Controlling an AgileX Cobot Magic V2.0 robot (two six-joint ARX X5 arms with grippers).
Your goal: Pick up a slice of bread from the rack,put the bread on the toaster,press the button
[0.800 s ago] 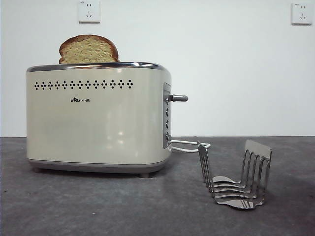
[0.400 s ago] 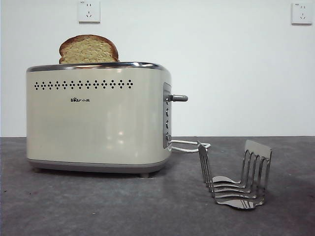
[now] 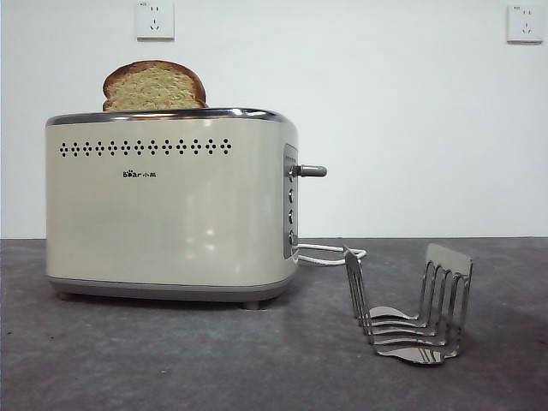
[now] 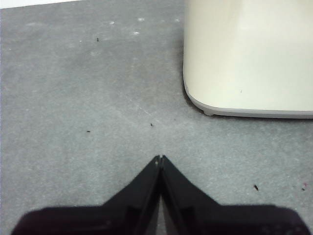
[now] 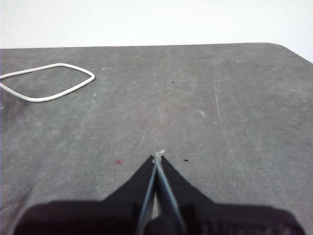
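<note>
Jaws on both arms are pinched together with nothing between them. The left gripper (image 4: pixel 159 159) hangs low over bare grey desk (image 3: pixel 214 360) just off a bottom corner of the toaster (image 3: pixel 171 205), and the right gripper (image 5: pixel 157 155) sits over open desk on the other side, with a loop of white cord (image 5: pixel 46 81) lying further out and the desk's far right corner beyond that. Neither one shows up in the front view, so they look parked to me.

Going left to right across the desk: the toaster takes up the left half, and the slice of bread (image 3: pixel 155 86) is standing upright in its top, the rounded crust poking well above the chrome rim. The grey lever (image 3: pixel 310 170) on the toaster's right end sits high up, which reads as not pushed down yet. The cord curls out from behind that end. Then, toward the front right of the desk, the rack (image 3: pixel 408 308) stands apart from the toaster with no slice in it.

So my take: pickup done, bread placed, and only the button press is left. Can't tell from here which arm is meant to do it; the right one would seem closer to that lever end.
</note>
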